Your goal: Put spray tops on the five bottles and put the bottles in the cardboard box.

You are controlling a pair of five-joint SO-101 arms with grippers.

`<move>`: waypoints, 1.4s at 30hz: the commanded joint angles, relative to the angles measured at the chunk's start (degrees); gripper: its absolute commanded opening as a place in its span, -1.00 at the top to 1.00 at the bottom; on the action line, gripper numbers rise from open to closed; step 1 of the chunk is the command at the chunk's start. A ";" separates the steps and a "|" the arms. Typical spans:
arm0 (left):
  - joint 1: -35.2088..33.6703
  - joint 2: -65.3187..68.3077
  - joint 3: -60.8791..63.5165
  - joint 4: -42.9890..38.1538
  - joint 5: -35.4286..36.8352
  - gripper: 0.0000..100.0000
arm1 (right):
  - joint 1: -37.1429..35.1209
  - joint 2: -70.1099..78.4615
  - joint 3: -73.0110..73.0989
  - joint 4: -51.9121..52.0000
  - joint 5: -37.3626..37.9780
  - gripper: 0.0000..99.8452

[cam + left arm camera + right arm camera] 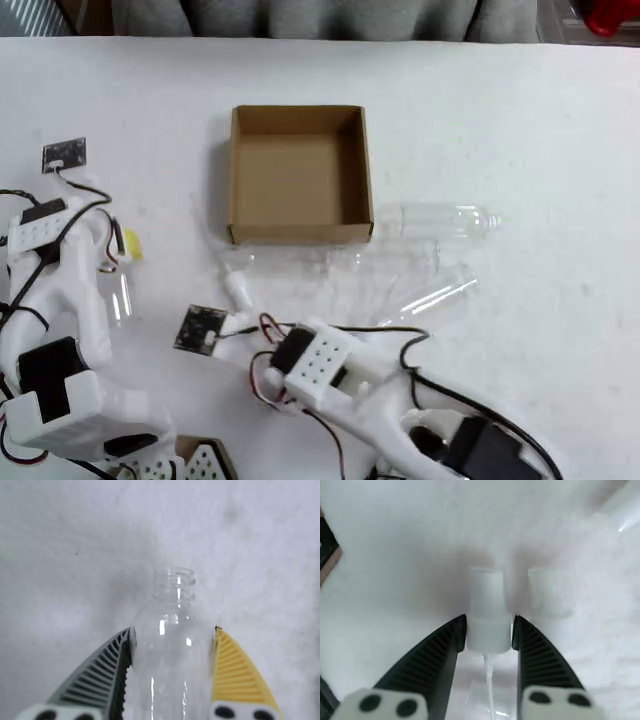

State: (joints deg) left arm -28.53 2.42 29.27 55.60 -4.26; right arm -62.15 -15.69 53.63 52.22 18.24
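Left gripper [173,631] squeezes open bottle [172,595], well left of cardboard box [236,170]. Right gripper [489,619] pinches spray top [487,592] near box front; box empty. Risk: thin tube [489,680] misses bottle mouth, bends; slippery bottle twists in grip, top goes on crooked.
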 commanded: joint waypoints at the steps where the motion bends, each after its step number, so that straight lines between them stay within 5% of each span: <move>1: 1.10 -0.22 -2.90 -1.14 0.35 0.93 | 0.57 2.68 -3.52 -0.57 0.44 0.76; 10: 1.10 -0.22 -2.90 -1.23 0.35 0.93 | 0.57 3.82 -4.57 0.57 0.35 0.96; 18: 2.51 -0.66 -2.81 -0.79 0.35 0.93 | 4.18 -6.73 -10.11 14.81 -0.18 0.97; 30: 2.07 -14.73 -4.57 9.14 0.62 0.93 | 30.11 -43.30 -10.37 23.08 0.35 0.97; 42: 18.68 -40.84 -0.62 8.18 0.88 0.93 | 54.11 -71.78 -10.46 -3.91 -2.11 0.97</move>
State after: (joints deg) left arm -14.46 -32.13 29.36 64.40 -4.00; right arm -12.04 -85.49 45.98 53.89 18.15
